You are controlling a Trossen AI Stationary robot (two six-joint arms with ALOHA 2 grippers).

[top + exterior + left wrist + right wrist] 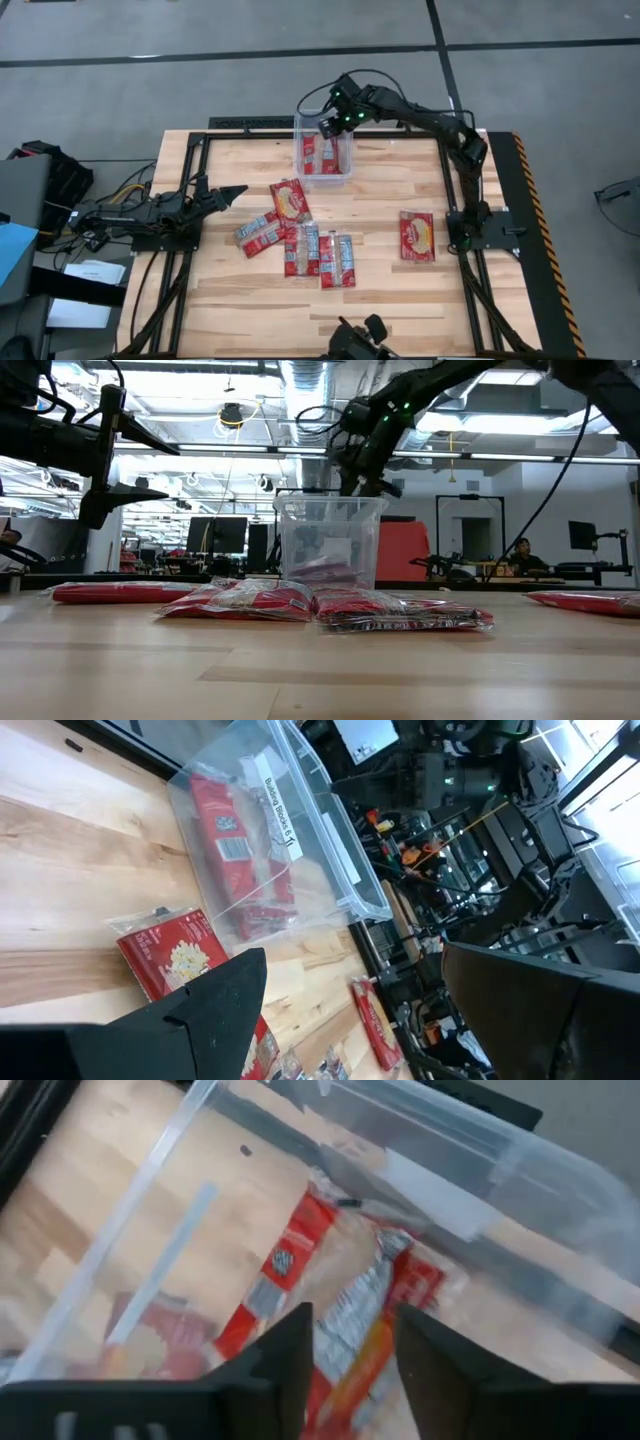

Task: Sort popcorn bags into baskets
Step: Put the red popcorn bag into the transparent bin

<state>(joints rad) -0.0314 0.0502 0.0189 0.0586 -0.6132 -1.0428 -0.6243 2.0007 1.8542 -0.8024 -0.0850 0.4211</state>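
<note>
Pale wooden planking forms the table [400, 300], which sits in a black frame on a grey floor. On the far middle of the table stands the clear bin [324, 148], a transparent rectangular tub with a rim; it already holds red popcorn packets [228, 830] lying on its bottom, and a white label strip shows on its wall in the left wrist view.

Directly above the bin hangs the right gripper [331, 126], its arm reaching in from the right side of the table. In the right wrist view its two dark fingers [285, 1360] stand slightly apart with nothing between them, and beneath them a red and silver packet [365, 1315] lies loose inside the bin beside another one [290, 1260].

Just in front of the bin, toward the near edge, lies a single packet [290, 199] with its popcorn print up. Nearer still is a cluster of packets [320, 255] lying side by side and partly overlapping, with one more packet [258, 234] at the cluster's left. Well to the right of the bin, a lone packet [417, 235] lies flat by the right arm's base.

Left of the bin, at the table's left edge, the left gripper [228, 194] waits with its fingers spread wide and empty, pointing toward the packets.

Across the room beyond the table, a person [522, 557] sits at a desk.
</note>
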